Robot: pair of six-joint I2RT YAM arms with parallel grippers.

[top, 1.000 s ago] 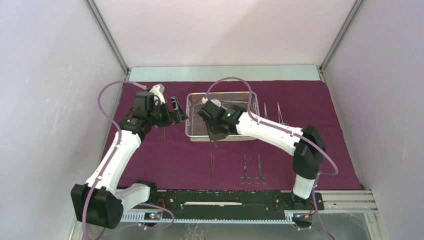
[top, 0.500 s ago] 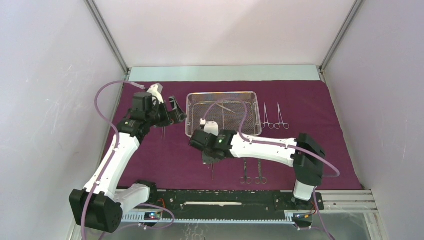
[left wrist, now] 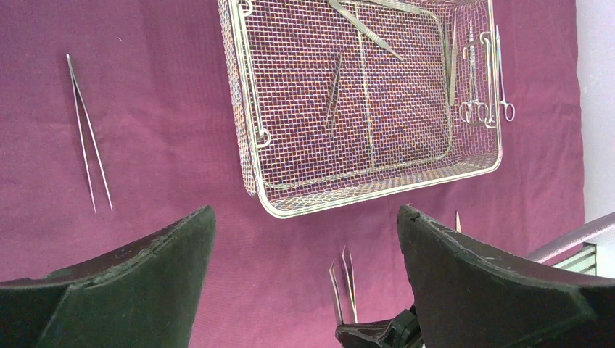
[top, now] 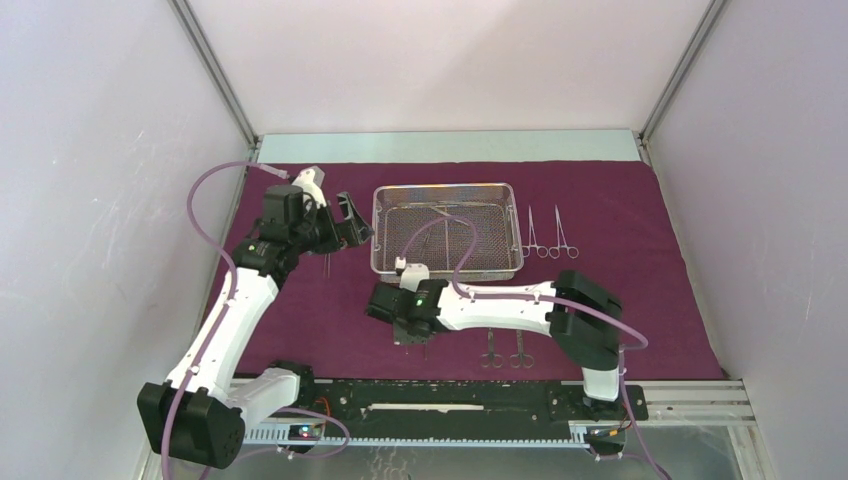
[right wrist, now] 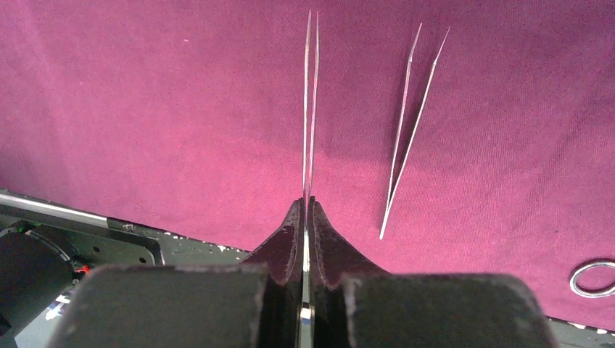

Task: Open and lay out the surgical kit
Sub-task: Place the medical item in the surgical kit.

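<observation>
Tweezers (right wrist: 310, 109): light, thin, springy, slippery steel; best pinched flat across both arms; just off near side of wire-mesh tray (top: 378, 235).
Right gripper (right wrist: 306, 210): clamped on tweezers.
Left gripper (left wrist: 306, 214): spread wide, empty, left of tray.

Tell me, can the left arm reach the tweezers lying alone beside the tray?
Probably yes. The left gripper is open above the cloth, and those tweezers lie flat on bare cloth beside the mesh tray, nothing covering them. The right gripper, shut on other tweezers, is off toward the front.
</observation>
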